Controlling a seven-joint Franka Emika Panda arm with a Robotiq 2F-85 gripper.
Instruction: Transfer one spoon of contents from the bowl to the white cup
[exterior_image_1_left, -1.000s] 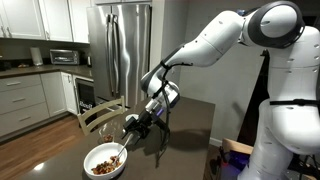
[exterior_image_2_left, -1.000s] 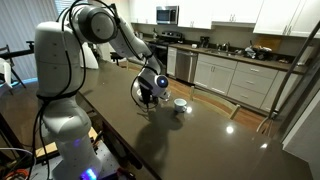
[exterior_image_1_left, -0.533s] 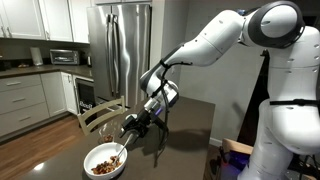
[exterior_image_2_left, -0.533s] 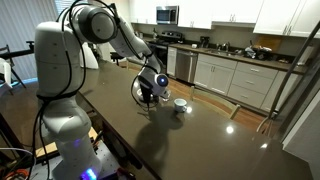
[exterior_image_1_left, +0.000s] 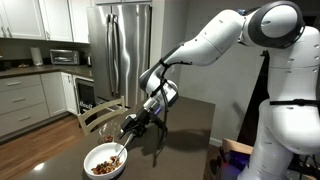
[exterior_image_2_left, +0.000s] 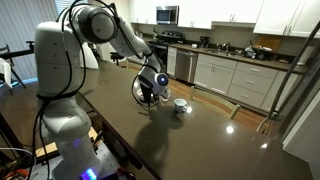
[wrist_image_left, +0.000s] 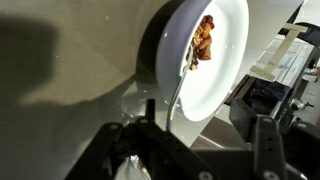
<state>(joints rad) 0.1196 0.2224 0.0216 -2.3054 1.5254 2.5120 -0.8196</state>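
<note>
The jaws (wrist_image_left: 195, 150) are seen apart in the wrist view, with one finger (wrist_image_left: 115, 150) at the left of the picture and the other at the right. A wide gap is kept between them. The spoon (wrist_image_left: 180, 88) is placed with its head in the bowl (wrist_image_left: 225, 70), and its thin handle runs from the bowl back into the gap between the jaws. The handle is much nearer to the left finger than to the right one. Whether the handle is already touched by that finger cannot be told, because this part is blurred. No grip on the handle is shown.

The contents (wrist_image_left: 204, 42), brown and reddish pieces, are heaped in the far part of the bowl in this view, just beside the spoon head.

In an exterior view the bowl (exterior_image_1_left: 104, 174) is found on the near left corner of the dark bench (exterior_image_1_left: 190, 115). The spoon (exterior_image_1_left: 120, 152) leans out of it, up and to the right, toward the jaws (exterior_image_1_left: 128, 132), which are held low just beside the bowl rim. The contents (exterior_image_1_left: 102, 166) are visible inside.

In an exterior view the white cup (exterior_image_2_left: 180, 104) stands upright on the bench (exterior_image_2_left: 180, 140), near the right of the jaws (exterior_image_2_left: 150, 95) and apart from them. The bowl is partly hidden there.
</note>
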